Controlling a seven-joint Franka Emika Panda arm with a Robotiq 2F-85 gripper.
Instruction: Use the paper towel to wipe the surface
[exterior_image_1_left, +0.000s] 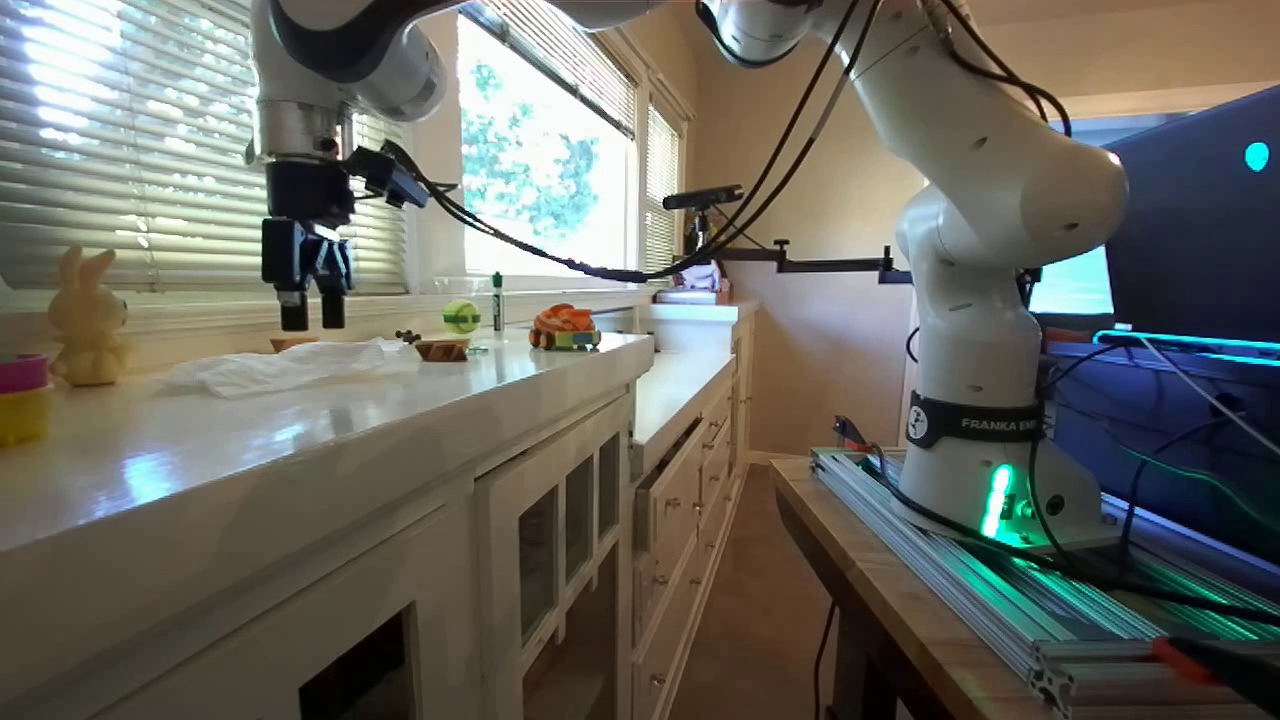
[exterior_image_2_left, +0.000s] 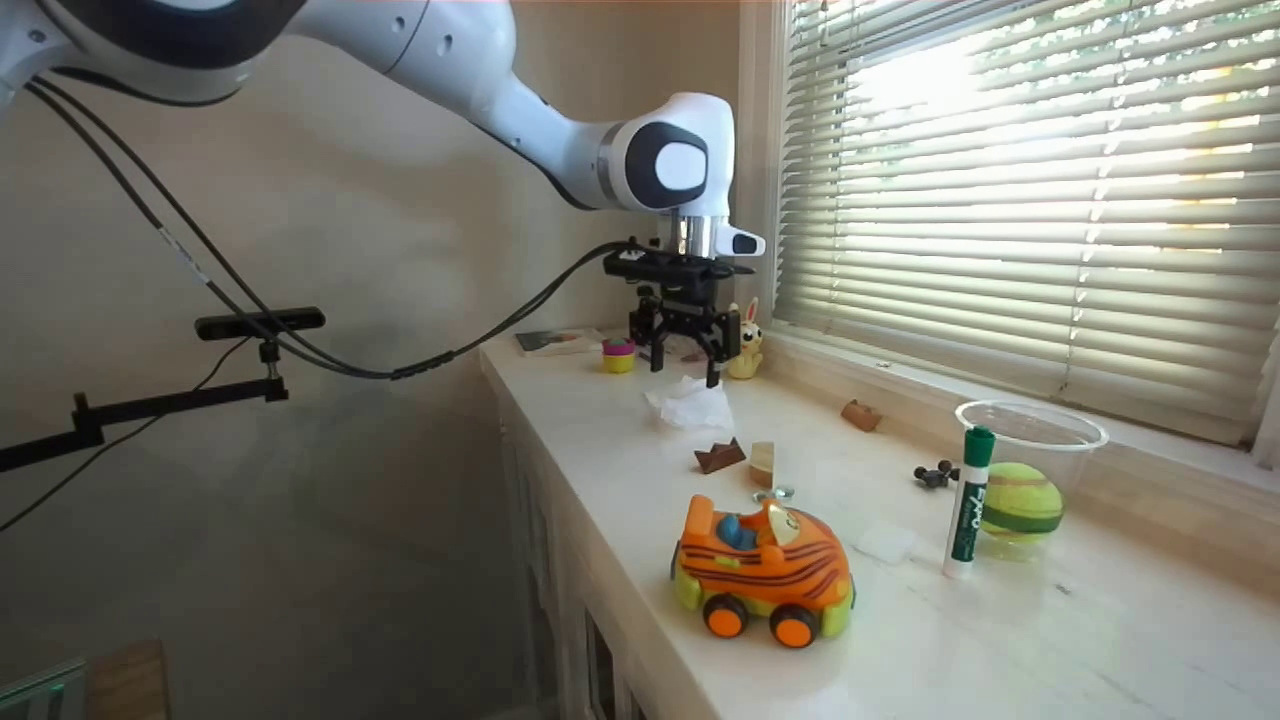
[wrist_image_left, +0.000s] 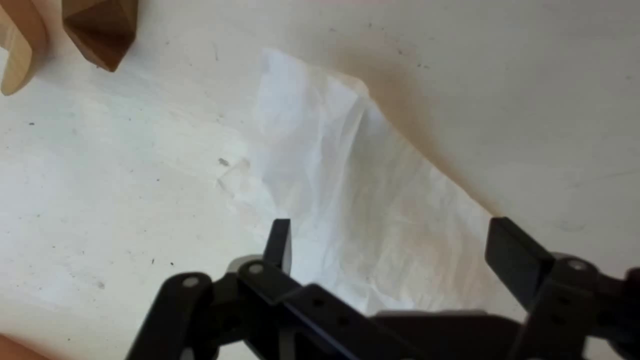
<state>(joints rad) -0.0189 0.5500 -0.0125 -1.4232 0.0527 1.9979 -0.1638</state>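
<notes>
The white paper towel (exterior_image_1_left: 290, 368) lies crumpled on the white counter surface (exterior_image_1_left: 230, 430). It also shows in an exterior view (exterior_image_2_left: 690, 404) and fills the middle of the wrist view (wrist_image_left: 345, 165). My gripper (exterior_image_1_left: 314, 313) points down above the towel, with a gap between the fingertips and the towel. In an exterior view the gripper (exterior_image_2_left: 685, 368) hangs over the towel's far side. In the wrist view the gripper (wrist_image_left: 390, 240) is open, with the towel seen between its spread fingers and nothing held. The towel's lower edge is partly hidden by the gripper.
Brown wooden pieces (exterior_image_2_left: 720, 457) and a tan block (exterior_image_2_left: 762, 463) lie near the towel. An orange toy car (exterior_image_2_left: 765, 570), a green marker (exterior_image_2_left: 968, 505) and a clear cup with a ball (exterior_image_2_left: 1020, 500) stand nearby. A bunny figure (exterior_image_2_left: 746, 350) and a small tub (exterior_image_2_left: 618, 357) stand behind.
</notes>
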